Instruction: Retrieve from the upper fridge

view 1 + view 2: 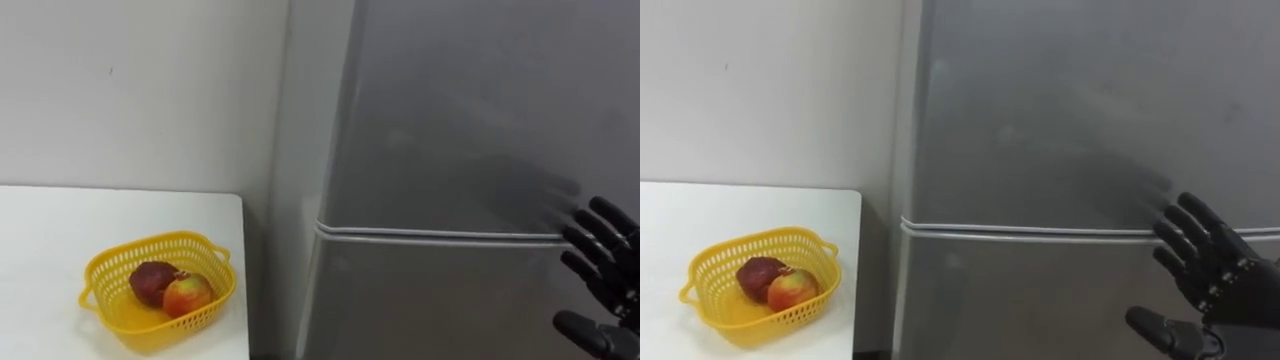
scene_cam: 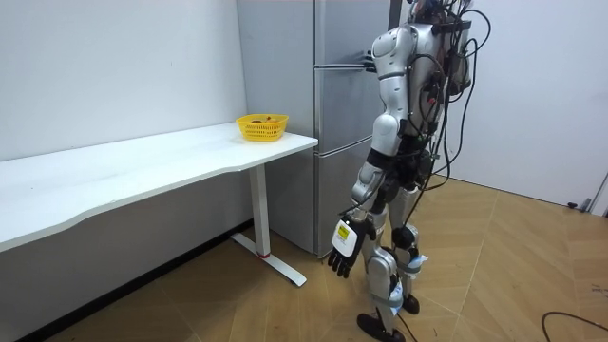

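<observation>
Reaching for the upper fridge door (image 1: 1060,110) is judged the step in hand. The right hand (image 1: 1208,268) is held just before the door's lower edge, fingers spread, nothing gripped. The door is shut, so whatever is to be retrieved is hidden behind it. No handle is seen on the flat, smooth grey metal, so fingertips are best hooked under the edge at the pale seam (image 1: 1040,231). The left hand (image 2: 343,255) is hung relaxed at the side. A yellow latticed plastic basket (image 1: 100,270) with two round fruits (image 1: 186,296) is set on the white counter (image 1: 60,220).
</observation>
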Available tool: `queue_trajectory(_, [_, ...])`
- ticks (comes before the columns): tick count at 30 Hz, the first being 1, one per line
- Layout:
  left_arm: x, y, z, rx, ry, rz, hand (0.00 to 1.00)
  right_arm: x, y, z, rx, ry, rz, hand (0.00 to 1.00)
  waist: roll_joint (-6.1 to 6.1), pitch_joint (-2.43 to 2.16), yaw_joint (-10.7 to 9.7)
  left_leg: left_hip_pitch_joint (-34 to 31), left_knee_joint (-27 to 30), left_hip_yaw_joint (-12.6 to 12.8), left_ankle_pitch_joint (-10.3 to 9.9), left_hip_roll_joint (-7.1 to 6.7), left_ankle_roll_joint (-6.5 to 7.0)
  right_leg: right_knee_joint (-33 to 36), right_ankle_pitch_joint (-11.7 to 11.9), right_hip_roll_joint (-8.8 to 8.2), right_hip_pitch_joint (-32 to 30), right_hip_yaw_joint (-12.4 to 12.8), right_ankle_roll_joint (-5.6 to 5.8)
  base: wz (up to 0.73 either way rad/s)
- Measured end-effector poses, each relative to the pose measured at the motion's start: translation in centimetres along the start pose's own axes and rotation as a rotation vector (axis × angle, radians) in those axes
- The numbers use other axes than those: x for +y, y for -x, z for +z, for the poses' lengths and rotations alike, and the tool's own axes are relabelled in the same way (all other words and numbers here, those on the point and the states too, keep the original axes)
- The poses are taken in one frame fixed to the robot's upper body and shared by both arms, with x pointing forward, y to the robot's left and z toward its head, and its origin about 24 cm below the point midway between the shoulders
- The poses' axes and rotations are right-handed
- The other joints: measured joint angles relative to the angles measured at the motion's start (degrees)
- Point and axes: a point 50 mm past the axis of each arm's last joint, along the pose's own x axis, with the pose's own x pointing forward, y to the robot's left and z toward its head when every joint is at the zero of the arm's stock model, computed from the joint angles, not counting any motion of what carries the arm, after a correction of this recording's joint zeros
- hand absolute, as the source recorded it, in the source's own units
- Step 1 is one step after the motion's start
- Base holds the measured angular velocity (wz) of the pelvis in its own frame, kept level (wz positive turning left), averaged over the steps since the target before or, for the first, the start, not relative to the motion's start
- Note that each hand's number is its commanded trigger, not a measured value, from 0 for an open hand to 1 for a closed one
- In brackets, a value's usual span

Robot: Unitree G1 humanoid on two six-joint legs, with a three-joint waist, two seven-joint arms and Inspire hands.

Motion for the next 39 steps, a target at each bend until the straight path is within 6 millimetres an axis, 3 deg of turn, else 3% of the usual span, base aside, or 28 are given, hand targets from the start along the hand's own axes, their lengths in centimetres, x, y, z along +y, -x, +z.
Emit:
queue_trajectory(4, [-0.1,0.0,-0.2,0.008,0.010,0.001,0.00,-1.0,0.4,1.3,-0.105,-0.126,-0.093,0.00,1.22,-0.32,0.0,0.2,0.0,-0.1,0.0,-0.04,0.04,-0.1,0.0,-0.08,0.2,-0.2,0.01,0.01])
queue_trajectory(10, [0.0,0.1,-0.5,0.014,0.028,0.036,0.00,-3.2,1.7,3.4,-0.272,-0.296,-0.270,0.00,2.83,0.14,-2.0,-0.4,0.0,-0.5,0.0,-0.08,0.04,-0.2,0.0,-0.76,0.1,-1.6,0.05,0.08])
queue_trajectory(13, [0.1,0.1,-0.6,0.017,0.029,0.058,0.00,-4.7,2.6,3.1,-0.301,-0.378,-0.388,0.00,2.76,0.34,-3.3,-0.3,0.0,-0.5,0.0,-0.14,0.04,-0.4,0.0,-0.78,0.0,-1.5,0.08,0.00])
queue_trajectory(16, [0.3,0.0,0.0,0.001,0.027,0.090,0.00,-6.2,3.9,2.2,-0.332,-0.458,-0.541,0.00,3.15,0.15,-4.1,-0.4,0.0,-0.5,0.0,-0.15,0.05,-0.7,0.0,-0.40,-0.1,-1.1,0.08,-0.02])
queue_trajectory(21, [0.1,0.1,0.2,-0.006,0.030,0.109,0.00,-8.3,6.3,-1.0,-0.275,-0.553,-0.859,0.00,3.76,0.03,-4.6,-0.5,-0.2,0.2,0.0,-0.11,0.05,-0.7,0.0,-0.09,-0.2,0.2,0.08,-0.08])
queue_trajectory(27, [-0.4,0.1,0.6,-0.005,0.020,0.093,0.00,-9.5,10.8,-7.5,-0.078,-0.658,-1.267,0.00,4.15,0.15,-4.4,-1.1,-0.1,0.6,0.0,-0.09,0.05,-1.0,0.0,-0.09,-0.9,0.0,0.09,0.00])
queue_trajectory(30, [-1.0,0.1,0.5,0.006,0.016,0.065,0.00,-8.7,14.0,-12.0,0.085,-0.703,-1.476,0.00,4.85,0.27,-3.7,-1.1,-0.1,0.6,0.0,-0.11,0.04,-1.0,-0.1,-0.10,-1.0,0.1,0.15,0.00])
queue_trajectory(31, [-1.3,0.1,0.6,0.004,0.011,0.055,0.00,-8.1,16.0,-14.0,0.172,-0.725,-1.568,0.00,4.65,0.11,-3.5,-1.2,-0.1,0.4,0.0,-0.15,0.04,-1.2,-0.2,-0.15,-1.0,0.0,0.19,0.12])
queue_trajectory(33, [-1.8,0.2,0.6,0.008,0.015,0.037,0.00,-6.5,18.7,-16.9,0.300,-0.768,-1.689,0.00,4.75,0.07,-3.4,-1.3,0.0,0.0,0.0,-0.24,0.04,-1.1,-0.5,-0.34,-0.9,-0.3,0.23,0.16])
queue_trajectory(35, [-2.7,0.2,0.4,0.019,0.021,0.010,0.00,-3.8,22.1,-20.0,0.467,-0.813,-1.800,0.00,5.41,0.05,-3.1,-1.2,0.0,-0.4,0.0,-0.32,0.04,-1.0,-0.7,-0.54,-0.6,-0.9,0.21,0.09])
queue_trajectory(39, [-3.4,0.3,0.2,0.036,0.007,-0.026,0.00,-0.6,25.6,-22.2,0.697,-0.805,-1.855,0.00,6.49,-0.09,-3.2,-0.8,0.0,-0.6,0.0,-0.49,0.04,-0.9,-0.9,-0.87,-0.1,-0.9,0.28,0.03])
